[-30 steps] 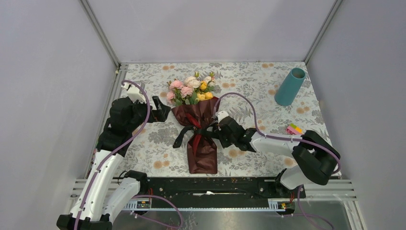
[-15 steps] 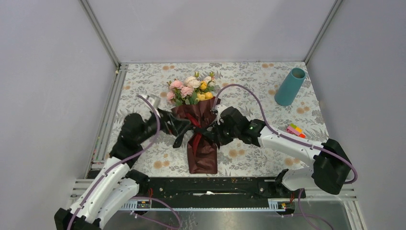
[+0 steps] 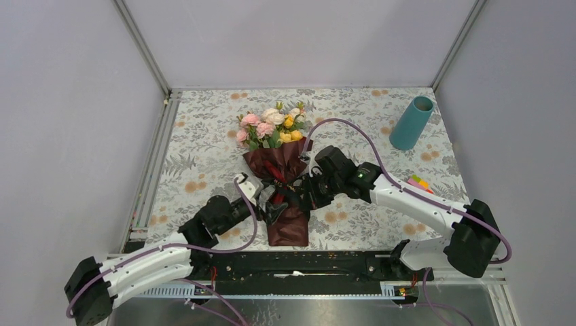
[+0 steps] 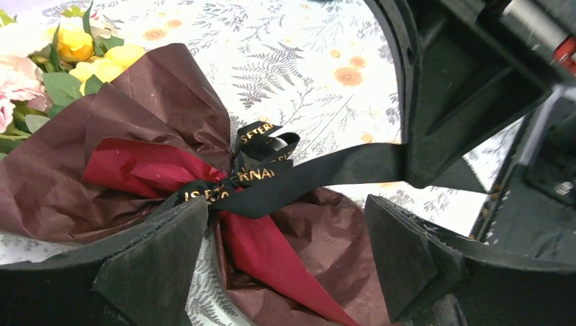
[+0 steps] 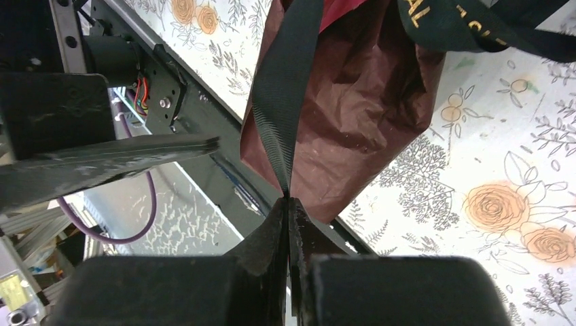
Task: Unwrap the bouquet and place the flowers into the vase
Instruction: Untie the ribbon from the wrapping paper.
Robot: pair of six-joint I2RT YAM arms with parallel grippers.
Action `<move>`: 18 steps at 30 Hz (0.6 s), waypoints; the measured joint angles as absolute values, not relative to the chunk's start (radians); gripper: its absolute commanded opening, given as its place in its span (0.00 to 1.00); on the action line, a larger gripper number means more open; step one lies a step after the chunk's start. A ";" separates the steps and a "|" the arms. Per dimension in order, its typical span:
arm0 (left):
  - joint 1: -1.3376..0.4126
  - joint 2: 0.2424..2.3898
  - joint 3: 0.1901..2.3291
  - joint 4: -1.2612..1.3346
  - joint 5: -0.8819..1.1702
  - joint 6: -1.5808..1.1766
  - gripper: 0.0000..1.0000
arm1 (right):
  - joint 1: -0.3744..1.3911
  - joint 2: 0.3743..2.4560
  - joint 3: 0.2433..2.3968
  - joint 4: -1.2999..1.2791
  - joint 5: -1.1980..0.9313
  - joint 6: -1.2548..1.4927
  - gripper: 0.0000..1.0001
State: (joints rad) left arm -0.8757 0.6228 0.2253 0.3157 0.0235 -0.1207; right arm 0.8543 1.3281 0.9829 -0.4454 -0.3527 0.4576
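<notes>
The bouquet (image 3: 286,216) lies mid-table in crinkled maroon paper (image 4: 81,176), its pink, cream and yellow flowers (image 3: 270,126) pointing to the far side. A black ribbon (image 4: 309,178) with gold lettering is knotted round its waist. My right gripper (image 5: 289,209) is shut on one end of that ribbon (image 5: 285,102), which runs taut back to the knot. My left gripper (image 4: 285,261) stands open, its fingers in the air above the wrap near the ribbon, with nothing pinched. In the top view both grippers, left (image 3: 272,204) and right (image 3: 307,190), meet at the waist. The teal vase (image 3: 411,123) stands upright at the far right.
A small multicoloured block toy (image 3: 418,183) sits on the flowered tablecloth (image 3: 204,136) beside the right arm. The black front rail (image 3: 339,261) runs close in front of the bouquet's base. Metal frame posts and grey walls close in the table on three sides.
My left arm has swung from the table's left side down to the bouquet's waist, gripper still open. My right gripper, shut on the ribbon, has drawn it upward.
</notes>
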 measured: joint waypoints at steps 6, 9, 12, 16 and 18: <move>-0.962 0.715 0.221 0.400 -0.073 0.034 0.93 | 0.845 1.319 0.984 -0.470 -0.397 0.509 0.00; -0.984 0.750 0.223 0.422 -0.097 0.086 0.92 | 0.842 1.308 0.988 -0.477 -0.412 0.534 0.00; -1.007 0.791 0.227 0.436 -0.119 0.123 0.92 | 0.841 1.301 0.998 -0.481 -0.423 0.553 0.00; -1.060 0.845 0.241 0.448 -0.151 0.166 0.92 | 0.840 1.290 1.000 -0.481 -0.440 0.570 0.00; -1.079 0.860 0.244 0.471 -0.162 0.180 0.92 | 0.840 1.289 1.000 -0.482 -0.445 0.578 0.00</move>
State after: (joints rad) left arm -1.0794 0.8597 0.2436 0.4709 -0.1623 0.1799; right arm 0.8402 1.2892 0.9997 -0.4816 -0.4454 0.5777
